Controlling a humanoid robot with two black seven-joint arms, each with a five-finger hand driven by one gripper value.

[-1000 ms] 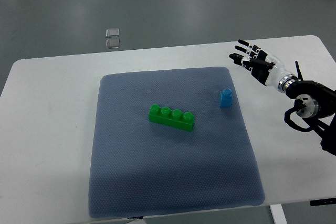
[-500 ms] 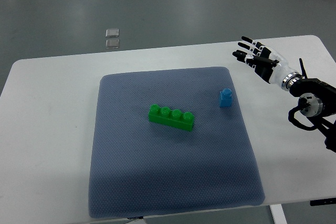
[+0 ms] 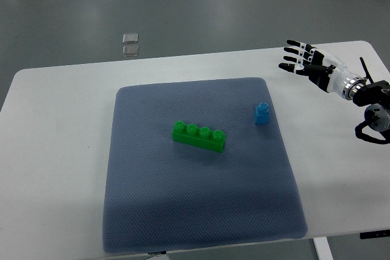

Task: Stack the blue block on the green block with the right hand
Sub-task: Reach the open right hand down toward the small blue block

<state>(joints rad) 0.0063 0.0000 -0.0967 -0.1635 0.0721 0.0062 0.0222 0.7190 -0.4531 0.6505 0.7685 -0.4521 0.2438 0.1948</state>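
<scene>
The right hand [image 3: 309,65] hovers empty with fingers spread wide over the white counter [image 3: 61,126], well apart from the blue block [image 3: 262,114]. That block stands on the grey mat [image 3: 201,211], near the green block [image 3: 199,136].

Right hand [image 3: 309,65] — black-and-white segmented fingers, silver wrist ring, black forearm, looping cable

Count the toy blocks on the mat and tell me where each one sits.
2. The green block lies near the middle of the blue mat; the blue block stands to its right, near the mat's right edge. None looks hidden.
</scene>
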